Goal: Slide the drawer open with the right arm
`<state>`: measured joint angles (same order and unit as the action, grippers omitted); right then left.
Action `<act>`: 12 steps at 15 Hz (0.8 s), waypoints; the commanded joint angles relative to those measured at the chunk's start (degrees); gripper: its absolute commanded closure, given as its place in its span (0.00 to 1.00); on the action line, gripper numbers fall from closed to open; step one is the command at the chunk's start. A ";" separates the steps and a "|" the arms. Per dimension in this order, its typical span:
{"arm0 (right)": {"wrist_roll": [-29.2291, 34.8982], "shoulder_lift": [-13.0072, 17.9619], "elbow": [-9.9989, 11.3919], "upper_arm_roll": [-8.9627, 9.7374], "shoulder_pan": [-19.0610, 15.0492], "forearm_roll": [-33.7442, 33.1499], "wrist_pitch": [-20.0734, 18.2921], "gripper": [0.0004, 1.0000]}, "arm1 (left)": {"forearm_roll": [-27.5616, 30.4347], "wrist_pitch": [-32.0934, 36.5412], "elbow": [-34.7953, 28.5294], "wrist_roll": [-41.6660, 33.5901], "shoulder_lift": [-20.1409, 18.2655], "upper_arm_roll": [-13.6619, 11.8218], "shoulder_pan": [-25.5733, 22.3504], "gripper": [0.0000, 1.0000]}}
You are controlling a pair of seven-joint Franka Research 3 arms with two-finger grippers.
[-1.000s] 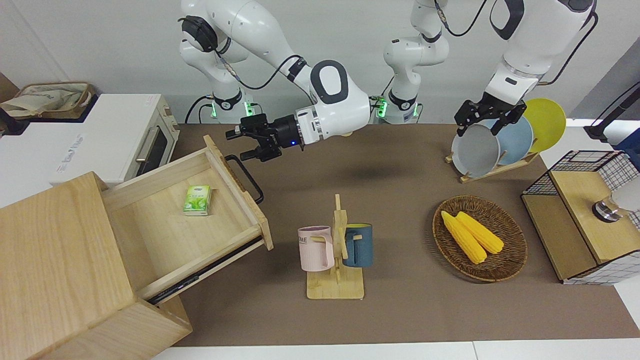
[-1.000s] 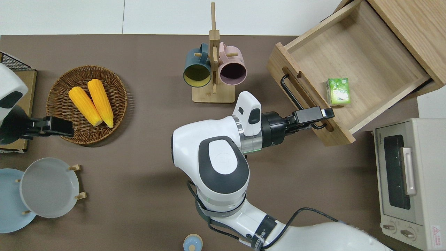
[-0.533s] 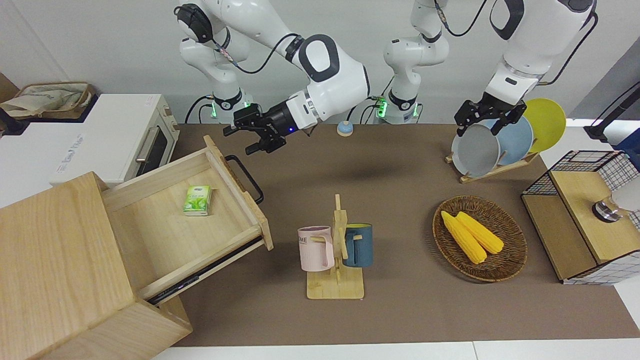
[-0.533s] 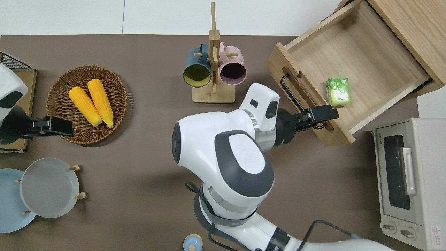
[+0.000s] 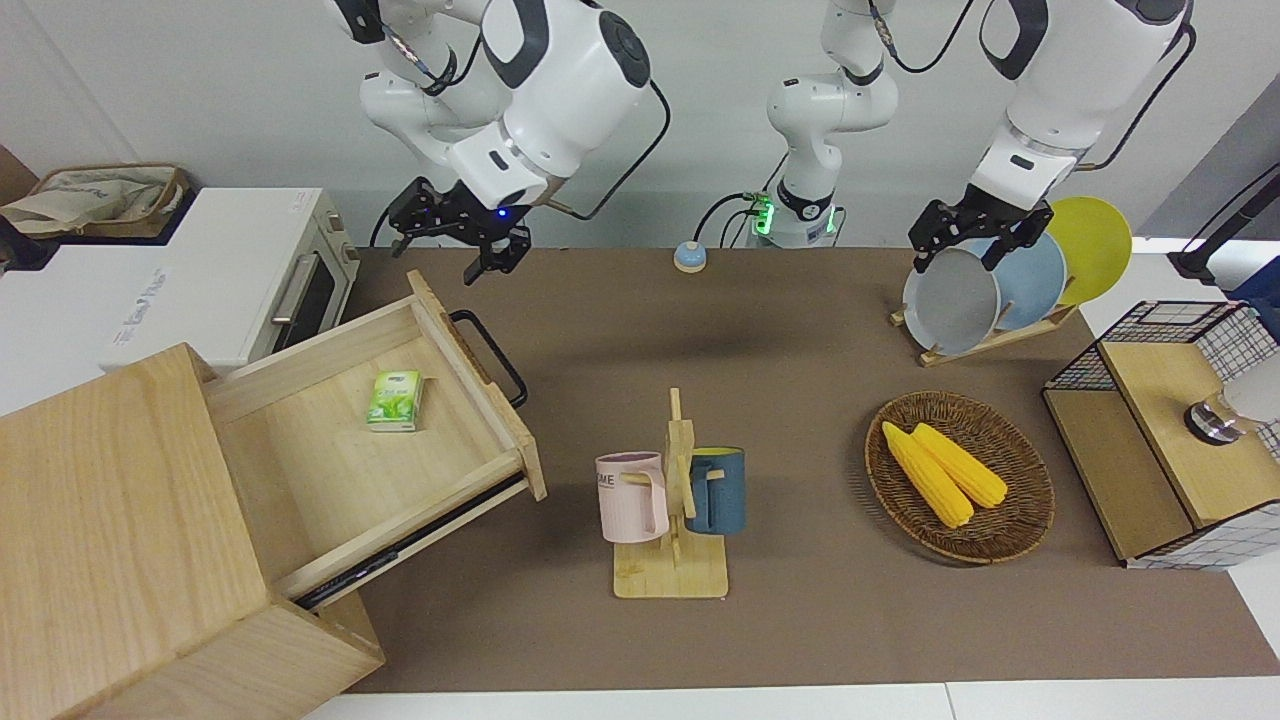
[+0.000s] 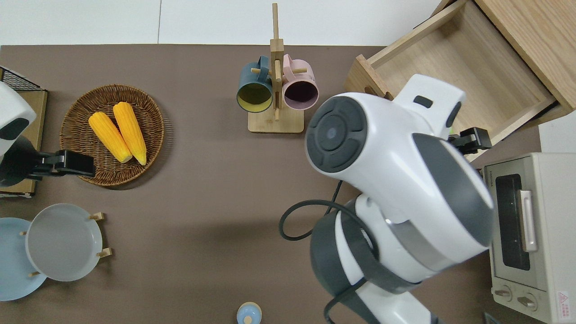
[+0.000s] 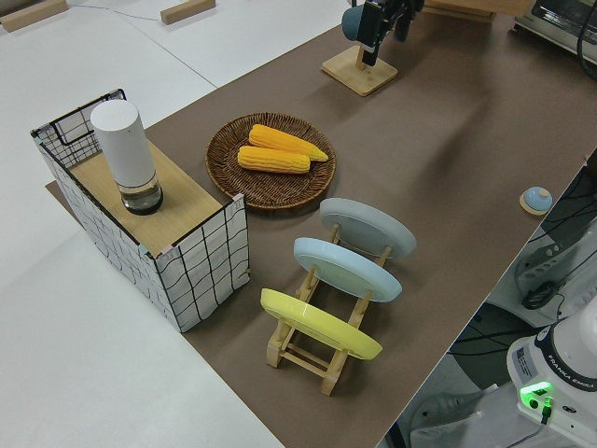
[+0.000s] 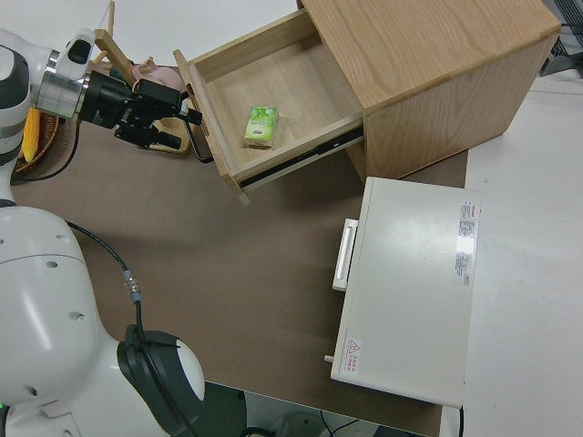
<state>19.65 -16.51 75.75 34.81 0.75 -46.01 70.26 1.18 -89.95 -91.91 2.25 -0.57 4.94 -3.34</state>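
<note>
Light-wood drawer (image 5: 400, 440) stands pulled out of its cabinet (image 5: 120, 540) at right arm's end of table, small green carton (image 5: 394, 400) inside. Right gripper (image 5: 455, 235) is up off the black handle (image 5: 490, 355), fingers apart, holding nothing. Left arm parked.

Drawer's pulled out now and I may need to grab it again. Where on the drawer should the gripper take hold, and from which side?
Grip the black bar handle on the drawer front at its middle. It stands off the panel, leaving a gap for one finger. Come in from in front of the drawer, fingers straddling the bar across its length. The right gripper is open, clear of it.
</note>
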 commanded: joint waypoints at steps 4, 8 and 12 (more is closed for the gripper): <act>-9.45 10.35 1.77 -11.77 -4.44 21.46 6.21 0.02 | -0.65 0.65 -0.28 -0.41 -0.57 -0.28 0.26 0.00; -10.86 15.79 5.79 -14.77 -8.65 30.69 7.87 0.02 | -0.65 0.65 -0.28 -0.41 -0.57 -0.28 0.26 0.00; -10.86 19.40 10.11 -14.77 -12.70 35.18 9.81 0.02 | -0.65 0.65 -0.28 -0.41 -0.57 -0.28 0.26 0.00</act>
<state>9.99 -1.55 79.87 19.74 -8.31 -15.21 77.06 1.18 -89.95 -91.91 2.25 -0.57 4.94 -3.34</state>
